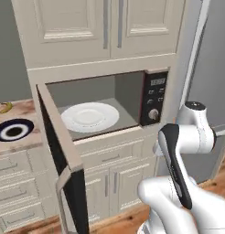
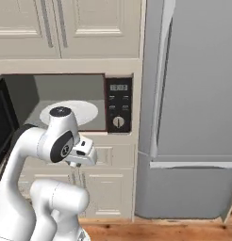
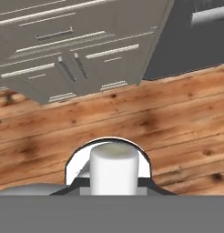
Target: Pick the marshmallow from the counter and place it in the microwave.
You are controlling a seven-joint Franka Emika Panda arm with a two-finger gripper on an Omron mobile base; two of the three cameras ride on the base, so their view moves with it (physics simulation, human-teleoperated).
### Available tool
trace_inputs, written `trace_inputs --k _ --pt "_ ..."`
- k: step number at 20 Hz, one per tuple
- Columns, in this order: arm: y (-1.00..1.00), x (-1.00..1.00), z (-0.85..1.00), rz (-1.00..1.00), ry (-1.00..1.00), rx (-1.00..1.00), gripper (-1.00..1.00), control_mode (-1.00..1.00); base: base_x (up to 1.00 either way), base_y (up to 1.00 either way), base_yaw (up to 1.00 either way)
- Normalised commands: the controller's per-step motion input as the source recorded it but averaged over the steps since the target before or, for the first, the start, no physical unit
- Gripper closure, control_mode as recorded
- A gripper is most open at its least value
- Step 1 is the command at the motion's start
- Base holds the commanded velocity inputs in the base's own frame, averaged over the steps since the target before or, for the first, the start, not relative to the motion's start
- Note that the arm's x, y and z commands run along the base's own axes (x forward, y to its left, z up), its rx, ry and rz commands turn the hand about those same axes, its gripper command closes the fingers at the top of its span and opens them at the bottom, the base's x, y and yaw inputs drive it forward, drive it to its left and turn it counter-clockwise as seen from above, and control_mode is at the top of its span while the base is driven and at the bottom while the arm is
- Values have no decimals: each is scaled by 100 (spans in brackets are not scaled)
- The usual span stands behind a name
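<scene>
Pinkish marbled counter [image 1: 23, 137] at left carries a banana [image 1: 6, 107] and a bowl [image 1: 13, 130]; the microwave [image 1: 109, 107] stands open over wood flooring [image 3: 132, 123]. Pincer [image 3: 113, 179] is clamped shut on the marshmallow [image 3: 113, 170].

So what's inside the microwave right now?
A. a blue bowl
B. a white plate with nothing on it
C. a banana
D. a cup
B: the microwave stands open with a bare white plate on its grey floor; the banana and the bowl sit outside on the counter.
</scene>
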Motion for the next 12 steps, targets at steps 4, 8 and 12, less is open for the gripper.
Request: trace_inputs --k 4,8,12 --pt "0 0 0 0 0 0 100 100 53 0 91" --pt "0 0 0 0 0 0 100 100 52 -15 34" --pt "0 0 0 0 0 0 100 100 60 -4 12"
